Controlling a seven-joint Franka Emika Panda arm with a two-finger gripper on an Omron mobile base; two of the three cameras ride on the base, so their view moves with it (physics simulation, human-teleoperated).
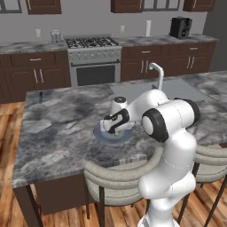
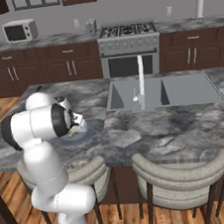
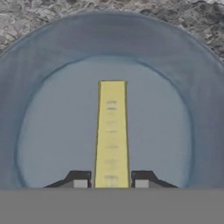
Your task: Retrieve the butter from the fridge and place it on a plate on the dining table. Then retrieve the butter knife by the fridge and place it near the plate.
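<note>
Closest to our hand camera, the gripper (image 3: pixel 111 183) has its two dark fingertips (image 3: pixel 79 180) standing on either side of the near end of the butter (image 3: pixel 111 131), a thin yellow stick that runs straight away from us over the pale centre of the plate (image 3: pixel 39 78). The jaws stand narrow, close against the stick's sides; we judge them clamped on the butter or only just easing off it, and we cannot tell which from the slim gaps that show. In the left base view the gripper (image 1: pixel 116 128) sits low over the plate (image 1: pixel 101 134) on the dining table (image 1: pixel 57 128), with a speck of yellow at its tip. In the right base view the plate (image 2: pixel 84 134) peeks out beside the arm. The butter seems to be on or just above the plate's middle, well inside the darker rim, so we judge the placing nearly done. To finish well, we should make sure the stick rests flat on the plate before letting go, open the fingers evenly so neither side drags it, then lift straight up along the hand's own axis without any sideways sweep that could flick the stick toward the rim. Only once clear should we turn toward the fridge for the butter knife.
</note>
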